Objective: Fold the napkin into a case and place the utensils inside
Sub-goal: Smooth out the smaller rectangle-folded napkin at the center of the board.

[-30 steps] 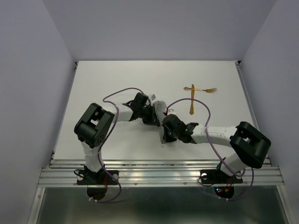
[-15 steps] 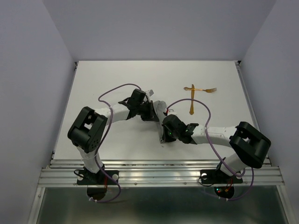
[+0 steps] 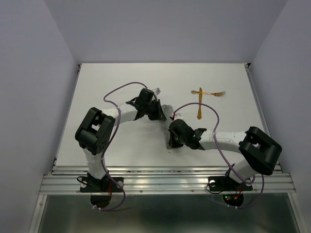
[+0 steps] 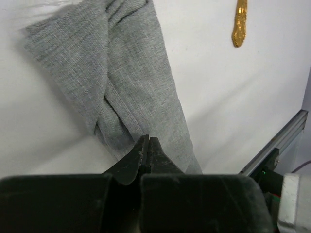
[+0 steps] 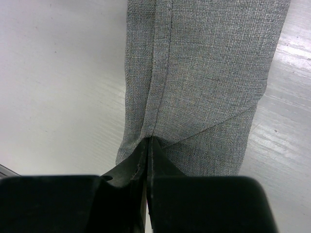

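Note:
The grey napkin (image 4: 131, 87) lies as a narrow folded strip with a twist near its far end. In the top view only a little of it (image 3: 168, 143) shows between the two wrists. My left gripper (image 4: 147, 141) is shut with its tips just over the strip (image 3: 159, 113). My right gripper (image 5: 149, 141) is shut on the seam at the strip's near end (image 3: 170, 140); the cloth (image 5: 204, 73) runs away from it, one corner folded over diagonally. Two golden utensils lie crossed at the back right: a fork (image 3: 215, 93) and a second piece (image 3: 199, 109), whose handle end (image 4: 239, 22) shows.
An aluminium rail (image 3: 165, 177) runs along the table's near edge and shows at the right of the left wrist view (image 4: 278, 141). Purple cables (image 3: 119, 92) loop over both arms. Grey walls enclose the white table (image 3: 112, 77) on three sides.
My left wrist has moved a little toward the back of the table, and its elbow has swung out and back. The right arm and the utensils have stayed put.

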